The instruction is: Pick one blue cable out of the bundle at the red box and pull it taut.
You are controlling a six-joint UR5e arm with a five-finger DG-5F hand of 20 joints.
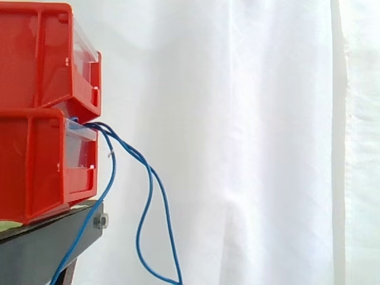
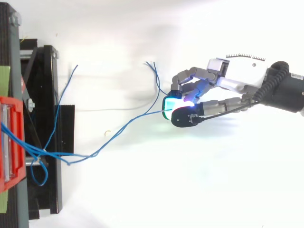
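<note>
1. White curtain: backs the whole work area. No hazard noted.
2. Black stand: carries the stacked bins. Its front edge lies under the cable run. A low pull could drag the cable across that edge and snag it.
3. Red box: the lower bin, with an upper bin stacked on it. The cables leave at its front lip. In my judgement, a hard pull could shift the box on the stand if the cable is anchored inside.
4. Hand: well out from the stand, fingers curled, glowing fingertips closed together on one blue cable. The grip is a pad pinch on a thin strand, so slipping under load is the main risk.
5. Bundle: several blue strands cross just beside the stand. The held cable passes through this crossing and is wavy, not yet taut. Pulling may tighten the tangle and drag its neighbours along.
6. Loop: hangs below the crossing. It could cinch into a knot.
7. Free tail: a short length stands beyond the fingertips. With so little spare, any slip may lose the cable outright.
</note>
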